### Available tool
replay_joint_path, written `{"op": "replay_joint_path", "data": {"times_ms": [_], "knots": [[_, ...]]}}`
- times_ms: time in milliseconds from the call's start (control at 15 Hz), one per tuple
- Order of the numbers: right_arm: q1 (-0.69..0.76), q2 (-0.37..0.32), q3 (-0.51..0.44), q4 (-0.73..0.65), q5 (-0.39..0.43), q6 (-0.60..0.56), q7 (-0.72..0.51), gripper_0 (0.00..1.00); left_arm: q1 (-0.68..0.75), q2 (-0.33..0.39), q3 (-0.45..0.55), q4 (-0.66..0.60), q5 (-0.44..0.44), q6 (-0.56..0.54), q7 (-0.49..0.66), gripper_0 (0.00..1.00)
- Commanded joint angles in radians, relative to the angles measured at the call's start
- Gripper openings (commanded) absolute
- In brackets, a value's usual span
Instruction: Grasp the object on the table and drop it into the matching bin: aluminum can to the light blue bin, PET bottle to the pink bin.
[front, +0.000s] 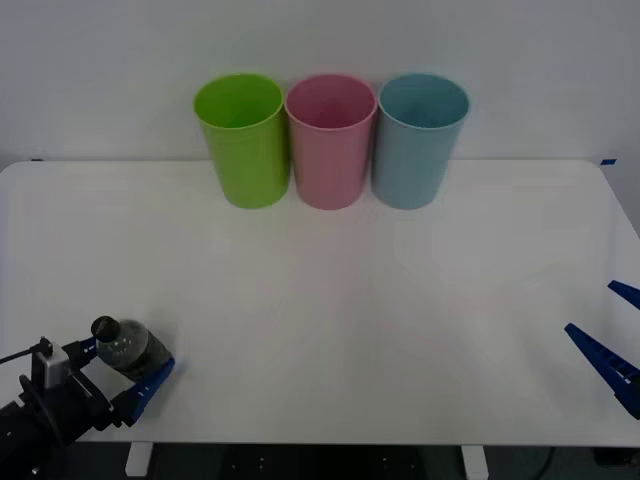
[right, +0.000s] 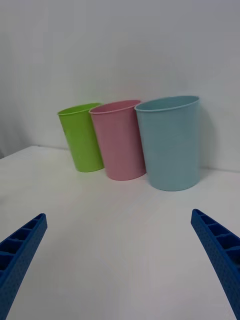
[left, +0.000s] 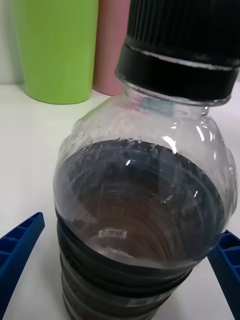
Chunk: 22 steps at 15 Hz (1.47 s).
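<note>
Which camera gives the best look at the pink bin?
The front view: the whole pink bin shows, open mouth included. The right wrist view shows it with the light blue bin overlapping it; the left wrist view shows a sliver.

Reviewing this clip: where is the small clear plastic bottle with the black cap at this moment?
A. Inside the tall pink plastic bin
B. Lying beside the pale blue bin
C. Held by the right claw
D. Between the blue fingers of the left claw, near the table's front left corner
D: the small clear plastic bottle with the black cap sits between the open blue fingers of the left claw at the white table's front left corner.
</note>
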<state>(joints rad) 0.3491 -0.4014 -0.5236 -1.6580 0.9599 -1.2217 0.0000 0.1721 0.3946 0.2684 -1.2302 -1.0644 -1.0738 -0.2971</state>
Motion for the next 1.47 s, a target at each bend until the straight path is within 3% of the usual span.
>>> {"op": "replay_joint_path", "data": {"times_ms": [67, 133, 933, 1467], "knots": [[0.0, 0.0, 0.0, 0.0, 0.0, 0.0, 0.0, 1.0, 0.001, 0.0, 0.002, 0.0, 0.0, 0.0, -0.007, 0.23], [0.0, 0.0, 0.0, 0.0, 0.0, 0.0, 0.0, 1.0, 0.003, 0.0, 0.002, 0.0, 0.0, -0.003, -0.017, 0.0], [0.0, 0.0, 0.0, 0.0, 0.0, 0.0, 0.0, 1.0, 0.006, 0.0, 0.045, -0.02, 0.011, -0.008, -0.016, 0.0], [0.0, 0.0, 0.0, 0.0, 0.0, 0.0, 0.0, 1.0, 0.007, 0.0, 0.095, -0.117, 0.161, 0.017, 0.061, 0.0]]}}
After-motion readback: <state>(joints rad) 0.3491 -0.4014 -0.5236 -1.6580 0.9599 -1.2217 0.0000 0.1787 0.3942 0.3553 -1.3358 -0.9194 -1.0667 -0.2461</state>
